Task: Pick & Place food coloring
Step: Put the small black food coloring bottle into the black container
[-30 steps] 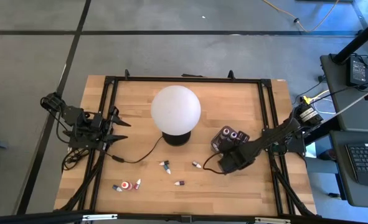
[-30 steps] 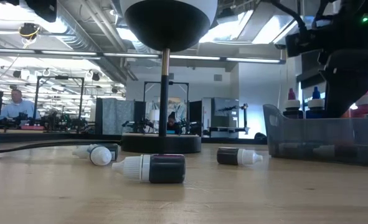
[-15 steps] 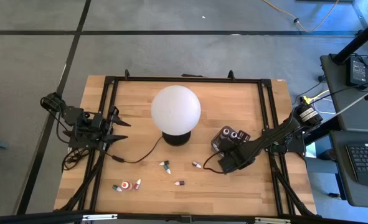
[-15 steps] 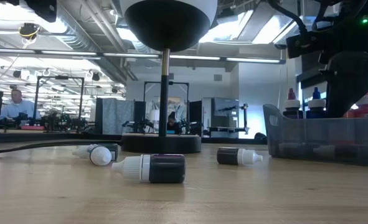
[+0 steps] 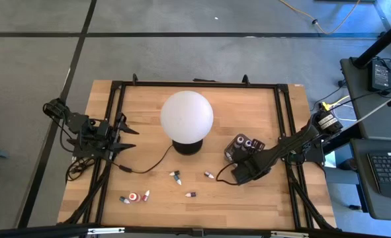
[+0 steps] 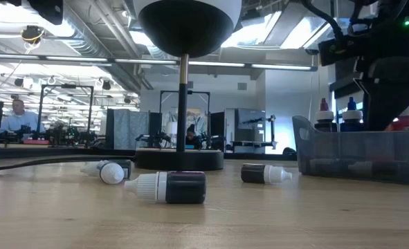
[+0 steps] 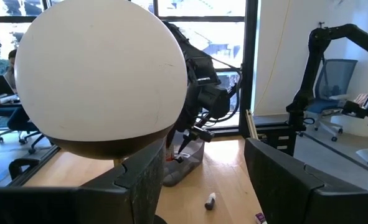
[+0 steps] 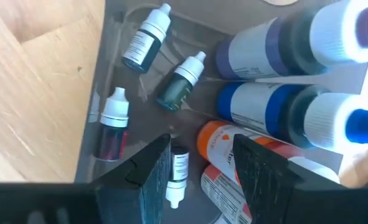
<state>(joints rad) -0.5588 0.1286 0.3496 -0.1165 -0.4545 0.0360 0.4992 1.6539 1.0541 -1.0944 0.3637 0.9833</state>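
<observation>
A: Surface: I log 1 pale wood table (image 5: 248,106) with a black frame; grey floor around it, open workshop beyond.

B: Labels?

A: None I can read.

B: Counts?

A: 1 white globe lamp (image 5: 186,116). 1 dark tray (image 5: 237,147). I count 7 food coloring bottles (image 5: 175,177) loose on the wood in front of the lamp; 4 small ones lie in the tray.

B: Grippers?

A: Right gripper (image 8: 199,165) hangs over the tray, fingers parted, empty. Left gripper (image 5: 126,137) waits at the left edge, partly open, empty.
</observation>
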